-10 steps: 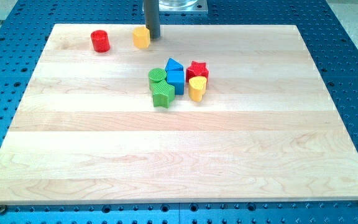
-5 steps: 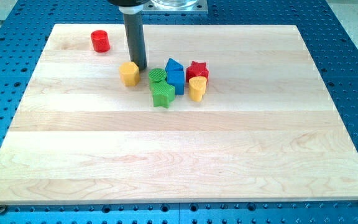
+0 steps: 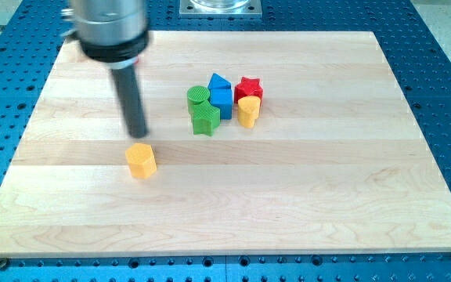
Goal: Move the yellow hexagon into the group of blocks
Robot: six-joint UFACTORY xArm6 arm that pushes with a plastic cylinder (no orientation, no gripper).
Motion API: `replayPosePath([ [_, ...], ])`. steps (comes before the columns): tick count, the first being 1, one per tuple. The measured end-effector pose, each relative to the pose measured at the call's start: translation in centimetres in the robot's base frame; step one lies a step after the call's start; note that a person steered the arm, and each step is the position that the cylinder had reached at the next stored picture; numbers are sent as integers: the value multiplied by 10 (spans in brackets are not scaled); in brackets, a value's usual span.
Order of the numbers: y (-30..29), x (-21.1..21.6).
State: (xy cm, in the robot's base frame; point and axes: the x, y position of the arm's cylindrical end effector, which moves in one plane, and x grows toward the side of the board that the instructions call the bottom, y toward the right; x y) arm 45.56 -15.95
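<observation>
On pale wooden board point(image 3: 288, 196) over blue pegboard point(image 3: 445, 78), my tip point(image 3: 138, 135) just beyond yellow hexagon point(image 3: 141, 160), no claw visible.

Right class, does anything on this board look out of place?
Yes: the yellow hexagon sits alone toward the view's lower left, apart from the group of blocks. My tip stands just beyond it.

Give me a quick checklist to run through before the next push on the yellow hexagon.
1. Yellow hexagon in view, upright: ok.
2. Hexagon inside the group: not ok; it sits apart, toward the view's lower left of the green blocks.
3. My tip located: ok, just above the hexagon in the view.
4. Tip on the side away from the group: not ok; a push from here would likely send it further down.
5. Tip touching the hexagon: no.
6. Path from hexagon to group free of blocks: ok.
</observation>
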Motion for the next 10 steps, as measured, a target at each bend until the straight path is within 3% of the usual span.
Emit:
replayPosePath([
  [1, 18, 49],
  [2, 94, 50],
  [3, 59, 82],
  [4, 100, 112],
  [6, 114, 52],
  [7, 111, 60],
  [8, 143, 44],
  [9, 151, 6],
  [10, 152, 57],
])
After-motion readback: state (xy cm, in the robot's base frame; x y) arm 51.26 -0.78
